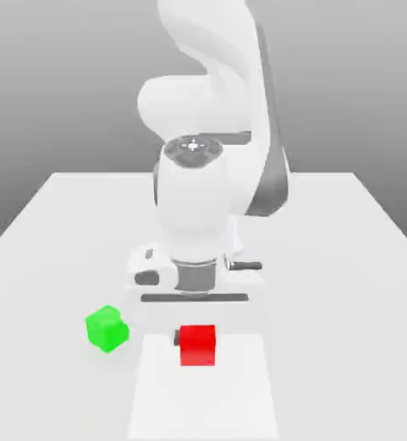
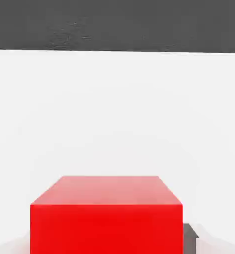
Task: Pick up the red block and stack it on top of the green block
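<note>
Red block [image 1: 198, 344], unlabelled, beside green block [image 1: 107, 328]

The red block [image 1: 198, 344] is held in the gripper above the counter [image 1: 344, 258] in the lower middle of the exterior view, directly below the arm's [image 1: 202, 198] wrist. The green block [image 1: 107, 328] rests on the counter, in the lower left of that frame, near the red block but apart from it and slightly higher in the frame. In the hand view, the red block [image 2: 107, 218] occupies the lower centre, with bare counter [image 2: 114, 114] stretching behind it.
</note>
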Action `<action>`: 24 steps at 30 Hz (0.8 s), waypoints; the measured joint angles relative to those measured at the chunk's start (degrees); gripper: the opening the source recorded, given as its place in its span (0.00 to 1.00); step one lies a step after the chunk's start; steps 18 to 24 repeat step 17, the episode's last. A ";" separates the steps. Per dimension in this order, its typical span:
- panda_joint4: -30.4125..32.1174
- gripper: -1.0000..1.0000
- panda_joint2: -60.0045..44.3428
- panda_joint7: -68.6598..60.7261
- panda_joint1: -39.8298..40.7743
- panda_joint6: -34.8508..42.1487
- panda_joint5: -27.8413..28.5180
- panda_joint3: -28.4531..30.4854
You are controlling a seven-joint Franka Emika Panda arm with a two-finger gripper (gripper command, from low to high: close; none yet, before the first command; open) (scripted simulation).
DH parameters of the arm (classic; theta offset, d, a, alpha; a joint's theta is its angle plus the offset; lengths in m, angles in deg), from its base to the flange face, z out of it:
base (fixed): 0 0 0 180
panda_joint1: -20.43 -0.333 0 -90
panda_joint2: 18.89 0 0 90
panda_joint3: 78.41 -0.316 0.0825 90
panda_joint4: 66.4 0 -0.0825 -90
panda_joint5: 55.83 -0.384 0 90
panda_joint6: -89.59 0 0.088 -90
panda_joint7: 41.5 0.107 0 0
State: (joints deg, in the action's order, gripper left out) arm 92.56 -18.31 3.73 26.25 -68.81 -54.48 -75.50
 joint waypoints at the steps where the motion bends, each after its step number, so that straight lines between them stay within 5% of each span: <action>1: 1.16 0.00 2.07 1.69 2.50 0.89 0.79 0.98; 6: 7.12 0.00 11.45 9.49 12.57 4.24 3.41 6.05; 13: 7.62 0.00 0.27 7.26 12.59 -7.35 -1.30 7.37; 14: 7.56 1.00 -1.43 6.51 12.59 -8.95 -2.40 7.03; 24: 7.56 1.00 -1.43 6.51 12.27 -8.95 -2.40 7.03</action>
